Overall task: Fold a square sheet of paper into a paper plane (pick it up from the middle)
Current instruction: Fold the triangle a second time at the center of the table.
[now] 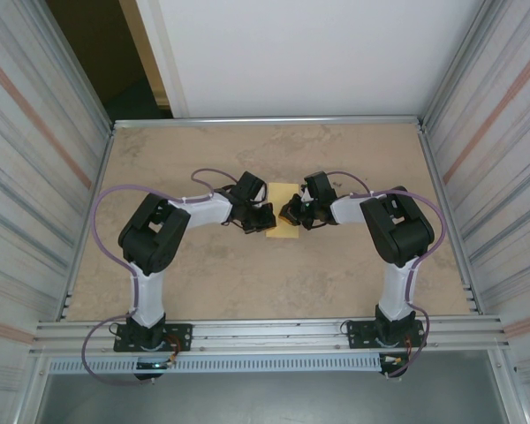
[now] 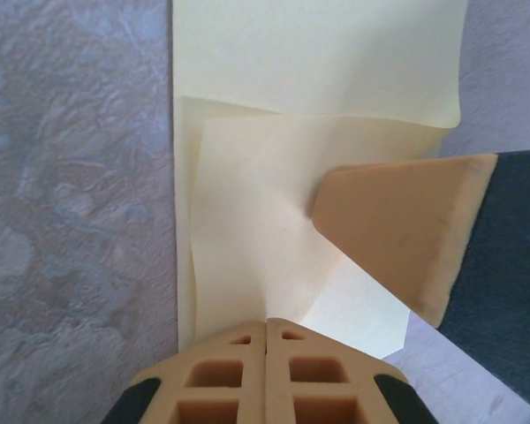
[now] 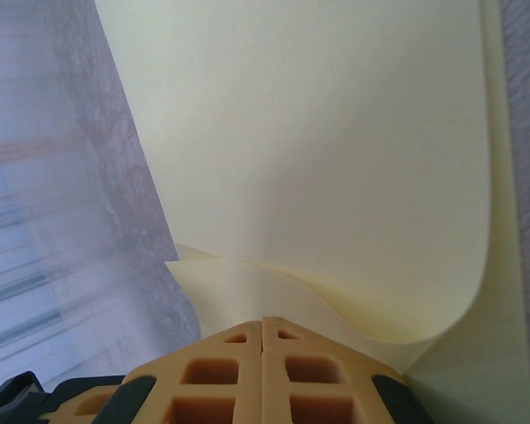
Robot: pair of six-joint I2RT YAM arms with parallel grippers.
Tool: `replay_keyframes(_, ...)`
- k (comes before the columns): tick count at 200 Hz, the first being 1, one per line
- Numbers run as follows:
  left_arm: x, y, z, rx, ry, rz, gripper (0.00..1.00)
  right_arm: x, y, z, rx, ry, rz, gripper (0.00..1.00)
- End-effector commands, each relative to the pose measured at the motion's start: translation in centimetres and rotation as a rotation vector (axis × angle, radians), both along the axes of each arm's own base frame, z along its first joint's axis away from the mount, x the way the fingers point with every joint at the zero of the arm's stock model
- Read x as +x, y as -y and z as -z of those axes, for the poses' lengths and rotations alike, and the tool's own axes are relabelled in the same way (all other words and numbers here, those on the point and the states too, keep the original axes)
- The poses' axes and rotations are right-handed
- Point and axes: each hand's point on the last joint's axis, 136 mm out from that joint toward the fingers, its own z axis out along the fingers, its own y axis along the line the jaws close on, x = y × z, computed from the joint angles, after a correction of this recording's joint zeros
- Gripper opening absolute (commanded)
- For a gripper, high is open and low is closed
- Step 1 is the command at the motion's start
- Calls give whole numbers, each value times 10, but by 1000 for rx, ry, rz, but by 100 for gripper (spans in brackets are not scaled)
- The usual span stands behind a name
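The square sheet of paper (image 1: 281, 191) is pale yellow and lies partly folded at the middle of the table, between my two grippers. In the left wrist view the paper (image 2: 318, 62) shows overlapping layers and a crease running up from my left gripper (image 2: 266, 325), whose jaws are shut with the tip on the sheet. One of the right gripper's fingers (image 2: 397, 230) rests tip-down on the same fold. In the right wrist view a curled flap of paper (image 3: 318, 132) rises just ahead of my right gripper (image 3: 263, 322), also shut. I cannot tell whether either tip pinches paper. From above, the left gripper (image 1: 265, 218) and right gripper (image 1: 291, 212) nearly meet.
The tan stone-patterned table (image 1: 203, 283) is bounded by metal rails and ribbed side walls (image 1: 35, 177). Both arm bases sit at the near edge. A white panel (image 1: 300, 53) stands behind the far edge.
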Motion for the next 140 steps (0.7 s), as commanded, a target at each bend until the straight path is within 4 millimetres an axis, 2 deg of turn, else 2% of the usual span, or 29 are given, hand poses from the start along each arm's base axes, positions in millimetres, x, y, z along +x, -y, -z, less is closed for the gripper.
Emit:
replay_keyframes(1, -6, -14, 18, 63, -31, 1, 4, -40, 40, 66, -197, -212, 71, 0)
replay_keyframes(70, -9, -25, 27, 115, -50, -4, 3, -39, 40, 64, -195, -210, 70, 0)
replay_keyframes(95, -13, -29, 34, 139, -76, -8, 1, -34, 37, 58, -184, -191, 60, 0)
replay_keyframes(115, -17, -34, 39, 163, -91, -13, 0, -22, 30, 38, -135, -143, 35, 0)
replay_keyframes(140, -21, -38, 44, 174, -106, -15, 0, -2, 18, -10, -39, -23, -24, 0)
